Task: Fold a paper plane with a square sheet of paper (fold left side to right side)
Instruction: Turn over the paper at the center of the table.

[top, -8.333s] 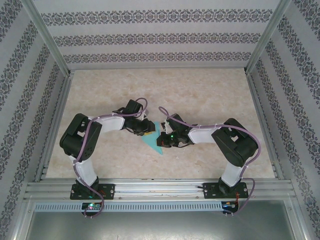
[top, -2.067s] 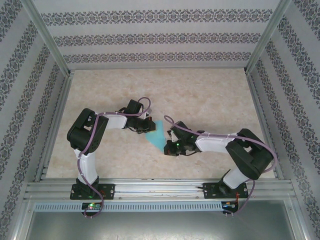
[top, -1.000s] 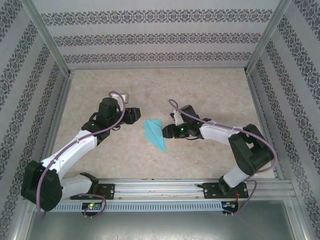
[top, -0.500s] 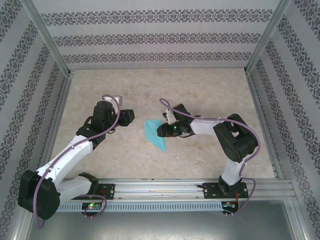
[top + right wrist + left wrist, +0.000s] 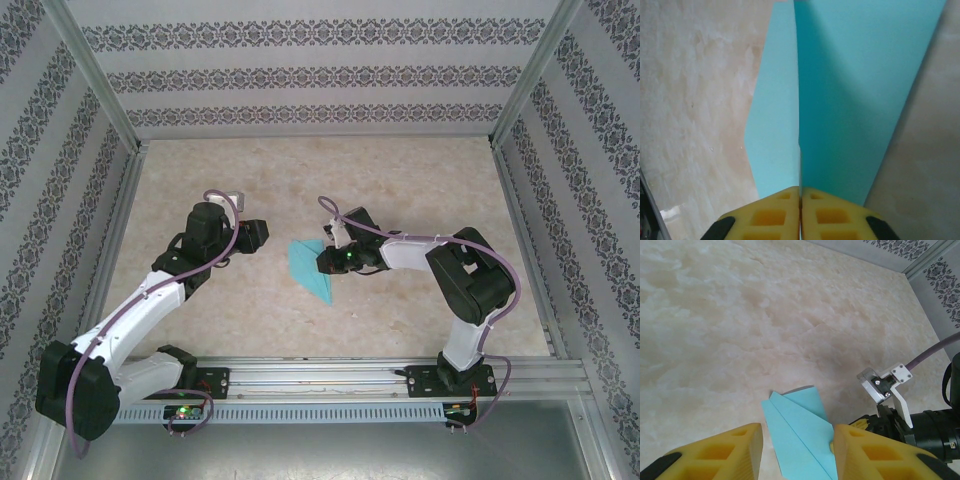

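Pinching the paper plane (image 5: 310, 268) at its right edge, the right claw (image 5: 326, 262) comes in from the plane's 3 o'clock, its arm stretched low across the counter (image 5: 400, 180). From the right wrist, the claw (image 5: 800, 201) has its two yellow fingers pressed together at 6 o'clock of the view. The plane's (image 5: 850, 100) centre crease runs straight down into the seam between them, with one turquoise panel to each side.

The plane lies near the middle of the counter, broad end toward 12 o'clock and pointed tip toward 5 o'clock.

At the plane's 10 o'clock, apart from the paper, is the left claw (image 5: 262, 233). Its own camera shows this claw (image 5: 796, 440) spread and holding nothing. The paper plane (image 5: 800, 425) lies beyond the gap between its fingers, and the right claw's yellow fingertip touches the paper's edge at 3 o'clock.
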Controlling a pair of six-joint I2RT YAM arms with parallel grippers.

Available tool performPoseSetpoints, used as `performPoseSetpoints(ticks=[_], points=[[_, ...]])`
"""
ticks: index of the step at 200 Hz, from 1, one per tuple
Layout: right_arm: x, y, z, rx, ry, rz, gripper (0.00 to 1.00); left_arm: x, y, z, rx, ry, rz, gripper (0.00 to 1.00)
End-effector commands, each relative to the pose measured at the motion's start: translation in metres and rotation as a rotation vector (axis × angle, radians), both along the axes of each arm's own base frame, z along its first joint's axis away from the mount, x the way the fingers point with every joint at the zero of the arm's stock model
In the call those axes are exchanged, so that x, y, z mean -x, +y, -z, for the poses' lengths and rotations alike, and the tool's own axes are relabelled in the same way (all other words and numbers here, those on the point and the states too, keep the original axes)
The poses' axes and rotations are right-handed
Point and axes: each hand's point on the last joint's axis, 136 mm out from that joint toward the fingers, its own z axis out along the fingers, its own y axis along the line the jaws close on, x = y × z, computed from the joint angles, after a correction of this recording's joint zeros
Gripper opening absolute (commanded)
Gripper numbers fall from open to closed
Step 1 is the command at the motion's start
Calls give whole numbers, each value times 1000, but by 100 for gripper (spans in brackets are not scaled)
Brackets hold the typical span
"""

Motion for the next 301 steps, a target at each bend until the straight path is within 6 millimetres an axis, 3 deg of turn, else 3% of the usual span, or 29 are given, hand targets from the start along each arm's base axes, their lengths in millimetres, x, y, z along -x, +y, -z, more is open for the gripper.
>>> performPoseSetpoints(ticks=[1, 56, 113, 157, 184, 225, 270, 301], points=[[-3, 5, -18, -45, -58, -6, 3, 3, 9, -14, -21, -43, -13, 43], [-12, -4, -70, -152, -208, 38, 0, 11, 24, -55, -8, -165, -54, 67], [-25, -40, -156, -314, -460, 141, 0, 28, 0, -101, 154, -256, 106, 86], [-18, -70, -219, -480, -600, 191, 0, 45, -41, -139, 348, -350, 378, 86], [-3, -70, -249, -566, -638, 154, 0, 50, -54, -151, 420, -372, 479, 81], [19, -56, -268, -624, -679, 65, 0, 56, -79, -147, 458, -299, 616, 68], [28, -29, -268, -636, -684, -40, 0, 65, -110, -133, 454, -225, 737, 66], [32, -13, -271, -650, -680, -97, 0, 60, -118, -126, 456, -201, 740, 65]])
